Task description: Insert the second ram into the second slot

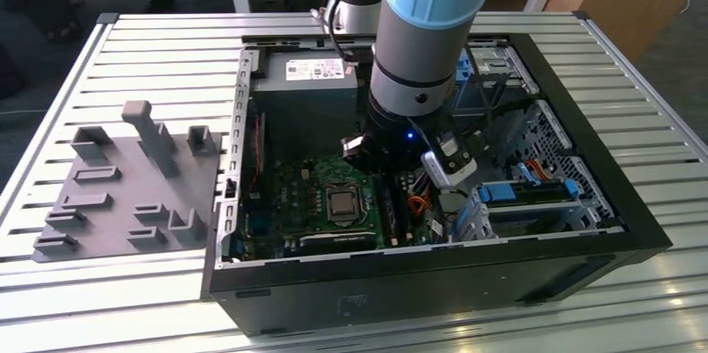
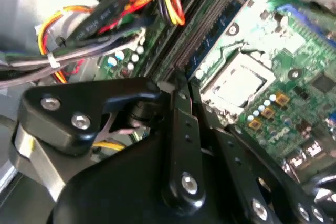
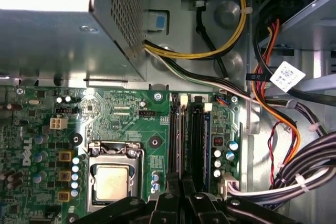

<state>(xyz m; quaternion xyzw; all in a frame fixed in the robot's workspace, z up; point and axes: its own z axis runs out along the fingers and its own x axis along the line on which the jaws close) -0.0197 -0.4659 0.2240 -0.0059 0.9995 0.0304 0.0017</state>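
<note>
First wrist view: slim black tool (image 3: 181, 203) over long ribbed slots (image 3: 189, 140).

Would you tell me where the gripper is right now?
In the first wrist view the gripper is over the memory slots, beside the CPU socket, down inside the open computer case.

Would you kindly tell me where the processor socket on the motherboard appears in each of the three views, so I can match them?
Exterior view: the processor socket sits mid-motherboard, just to the exterior view's left of the memory slots.
Second wrist view: the socket lies on the green board alongside the memory slots.
First wrist view: the socket lies beside the memory slots.
Shared landmark: the long dark memory slots next to the socket.
</note>
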